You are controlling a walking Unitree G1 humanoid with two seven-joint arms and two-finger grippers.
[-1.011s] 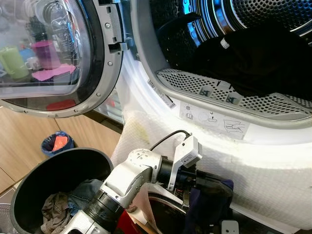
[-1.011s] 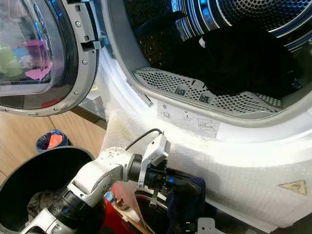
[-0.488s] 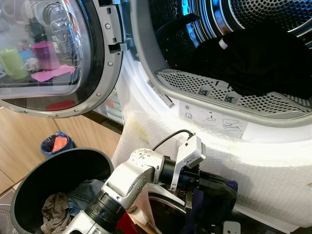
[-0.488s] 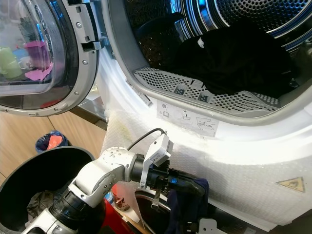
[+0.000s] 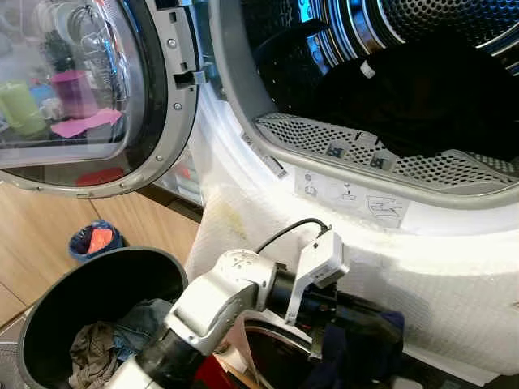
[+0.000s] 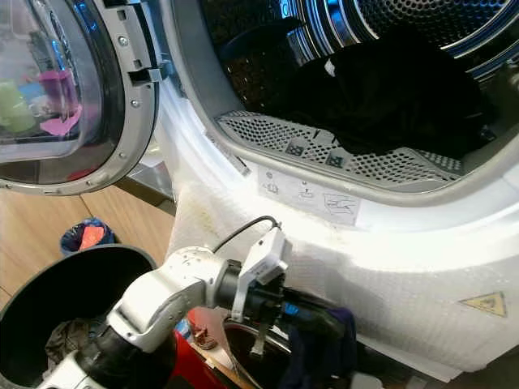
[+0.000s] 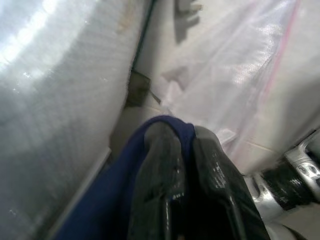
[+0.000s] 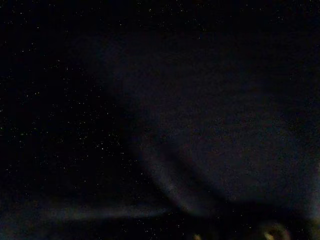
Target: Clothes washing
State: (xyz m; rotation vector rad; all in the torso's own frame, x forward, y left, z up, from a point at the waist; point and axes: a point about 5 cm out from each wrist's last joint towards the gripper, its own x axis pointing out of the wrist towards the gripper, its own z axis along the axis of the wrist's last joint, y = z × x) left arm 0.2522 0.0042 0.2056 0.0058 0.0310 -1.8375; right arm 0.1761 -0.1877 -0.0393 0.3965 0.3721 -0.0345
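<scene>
The washer's drum point(image 5: 340, 142) stands open in front of me, with a black garment point(image 5: 430, 89) lying inside it. My left gripper point(image 5: 369, 324) reaches out low in front of the machine's white front panel, below the opening. It is shut on a dark blue garment point(image 5: 388, 344) that hangs down from it. In the left wrist view the blue cloth point(image 7: 125, 175) is wrapped over the two black fingers point(image 7: 162, 180) and pinched between them. The right wrist view is almost black.
The round glass door point(image 5: 81, 97) is swung open at the left. A black laundry basket point(image 5: 49, 304) holding several crumpled clothes point(image 5: 97, 344) sits at the lower left. Beyond it a small blue bin point(image 5: 95, 237) stands on the wooden floor.
My left arm has stretched a little further to the right with the blue garment still in the gripper. The view has shifted slightly.
</scene>
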